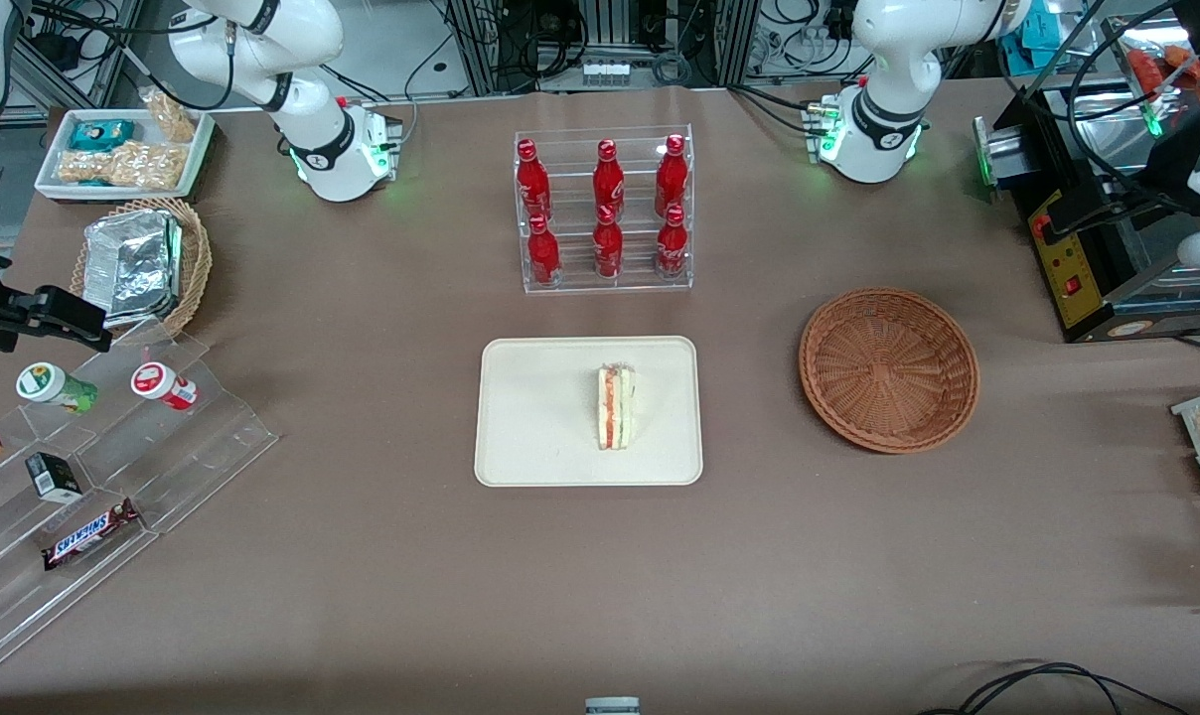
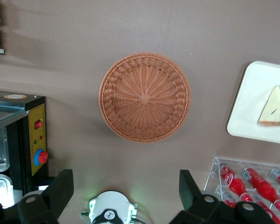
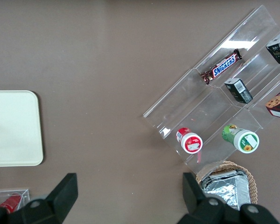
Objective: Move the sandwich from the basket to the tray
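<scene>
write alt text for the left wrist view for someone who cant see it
Looking straight down, the open gripper hangs high above an empty round brown wicker basket on the brown table. Beside it, the sandwich lies on the cream tray, with a clear rack of red bottles nearby.

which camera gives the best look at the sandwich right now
The front view: the whole triangular white-bread sandwich lies on the cream rectangular tray. The left wrist view, with the open claw high above the brown wicker basket, cuts it at the edge. The right wrist view misses it.
</scene>
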Action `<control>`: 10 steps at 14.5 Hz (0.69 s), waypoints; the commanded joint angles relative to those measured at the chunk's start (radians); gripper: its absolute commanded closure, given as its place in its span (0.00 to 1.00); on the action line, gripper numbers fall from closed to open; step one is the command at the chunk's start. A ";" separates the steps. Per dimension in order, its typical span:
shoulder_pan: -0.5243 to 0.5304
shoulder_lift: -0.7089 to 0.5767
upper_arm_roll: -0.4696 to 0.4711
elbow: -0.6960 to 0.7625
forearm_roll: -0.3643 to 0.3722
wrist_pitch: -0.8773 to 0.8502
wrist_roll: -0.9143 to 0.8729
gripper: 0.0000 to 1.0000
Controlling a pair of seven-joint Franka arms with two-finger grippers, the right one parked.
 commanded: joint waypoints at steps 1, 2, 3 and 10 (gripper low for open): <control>0.004 -0.013 -0.004 -0.006 -0.014 0.022 -0.025 0.00; 0.002 -0.010 -0.005 -0.009 -0.014 0.044 -0.025 0.00; -0.001 -0.012 -0.007 -0.013 -0.015 0.069 -0.025 0.00; -0.008 -0.010 -0.016 -0.005 0.036 0.081 -0.025 0.00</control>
